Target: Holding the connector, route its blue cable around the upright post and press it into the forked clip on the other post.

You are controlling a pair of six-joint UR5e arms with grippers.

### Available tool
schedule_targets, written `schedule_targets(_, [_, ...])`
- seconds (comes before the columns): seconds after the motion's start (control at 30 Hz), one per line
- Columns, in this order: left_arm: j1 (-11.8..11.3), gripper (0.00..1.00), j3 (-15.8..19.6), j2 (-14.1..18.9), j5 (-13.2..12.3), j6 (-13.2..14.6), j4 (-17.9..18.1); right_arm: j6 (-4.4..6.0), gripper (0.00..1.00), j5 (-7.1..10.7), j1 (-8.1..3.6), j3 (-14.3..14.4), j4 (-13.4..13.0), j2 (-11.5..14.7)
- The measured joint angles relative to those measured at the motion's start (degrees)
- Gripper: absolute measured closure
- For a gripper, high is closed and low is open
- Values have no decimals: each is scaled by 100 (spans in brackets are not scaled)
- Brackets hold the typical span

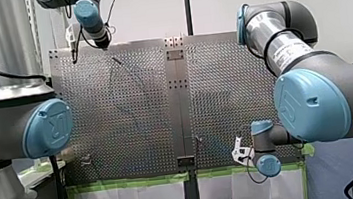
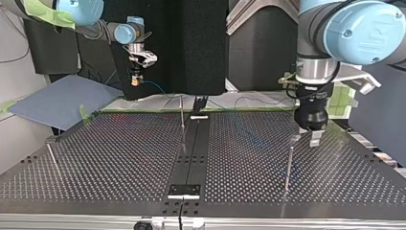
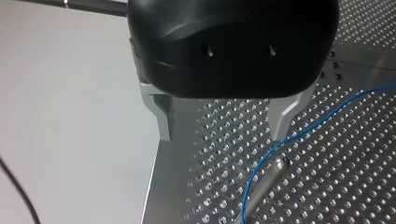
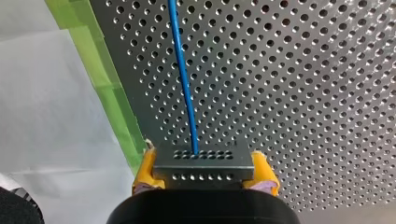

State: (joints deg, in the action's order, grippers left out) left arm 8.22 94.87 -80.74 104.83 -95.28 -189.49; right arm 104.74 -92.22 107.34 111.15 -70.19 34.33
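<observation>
Clamping the dark rectangular connector (image 4: 201, 161), my right pincer (image 4: 204, 171) faces along its thin blue cable (image 4: 183, 79), toward the steel upright post (image 3: 266, 186) beside my empty, open left pincer (image 3: 223, 133).

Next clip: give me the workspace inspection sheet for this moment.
Surface: perforated table, green tape on its edge.
Job's things: connector held; blue cable leads from it; post beside the cable.
Clutter: nothing seen.
Grippers: left gripper jaws open, empty, near the post; right gripper jaws shut on the connector.
Cables: blue cable crosses the table.
Surroundings: grey-blue sheet beside the table.
</observation>
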Motion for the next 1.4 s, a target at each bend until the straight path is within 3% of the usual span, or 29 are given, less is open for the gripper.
schedule_targets(0.53, [805, 0, 11, -679, 810, 810, 807, -4, 100, 54, 11, 0, 3, 0])
schedule_targets(0.97, [1413, 0, 389, -720, 1408, 1418, 1332, 27, 100, 62, 21, 0, 3, 0])
schedule_targets(1.17, [1716, 0, 407, -793, 1265, 1679, 1612, 25, 100, 63, 38, 0, 4, 0])
schedule_targets(1.4, [1725, 0, 407, -879, 844, 1402, 2045, 30, 100, 63, 43, 0, 2, 0])
